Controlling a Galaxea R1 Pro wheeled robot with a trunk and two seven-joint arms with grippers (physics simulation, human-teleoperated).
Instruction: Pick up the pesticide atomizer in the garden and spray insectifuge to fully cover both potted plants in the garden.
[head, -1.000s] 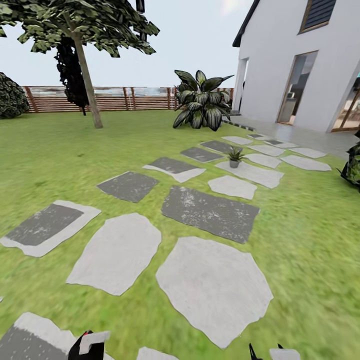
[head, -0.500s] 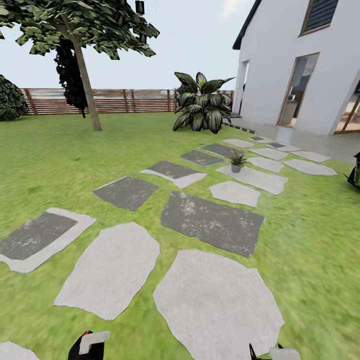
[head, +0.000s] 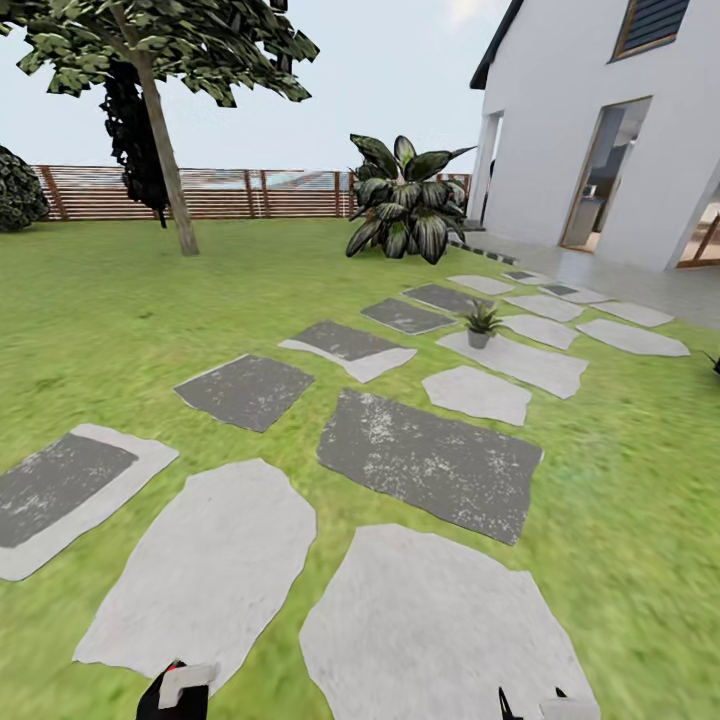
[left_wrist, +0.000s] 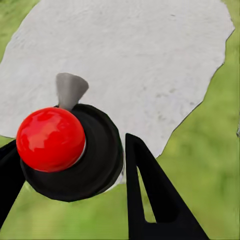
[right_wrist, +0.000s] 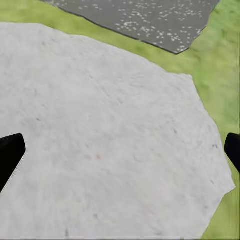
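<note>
Both arms hang low at the head view's bottom edge, pointing down over pale stepping stones (head: 440, 630) on the lawn (head: 120, 310). Left gripper (left_wrist: 75, 165): fingers spread around a black object with a red ball top; contact cannot be judged. Right gripper (right_wrist: 120, 150): wide open, empty. One small potted plant (head: 480, 324) stands on a stone far ahead.

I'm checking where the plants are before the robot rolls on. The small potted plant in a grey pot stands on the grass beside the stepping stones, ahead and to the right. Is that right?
Not quite. In the head view the small potted plant in a grey pot stands on a pale grey stepping stone, not on the grass. It is ahead and to the right, as you said.
</note>
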